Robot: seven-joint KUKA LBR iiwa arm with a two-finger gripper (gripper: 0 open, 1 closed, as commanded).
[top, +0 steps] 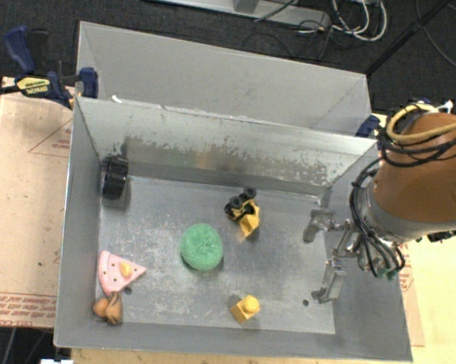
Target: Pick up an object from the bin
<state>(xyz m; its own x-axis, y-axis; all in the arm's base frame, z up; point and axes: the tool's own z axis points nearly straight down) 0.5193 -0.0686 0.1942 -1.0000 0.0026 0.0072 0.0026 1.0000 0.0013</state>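
At the right of the bin [216, 146], the gripper [324, 259] seems spread wide, jaws empty; a small yellow block [246, 307] lies near-left of it.

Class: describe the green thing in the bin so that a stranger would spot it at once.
Look into the grey metal bin, at the middle of its floor. There lies a round, fuzzy green disc; nothing else in there is green.

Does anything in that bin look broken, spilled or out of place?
Nothing stands out. The green round pad, yellow-and-black toy, small yellow block and black roll lie loose and apart on the bin floor, none visibly damaged. The gripper hangs by the right wall, its fingers round nothing.
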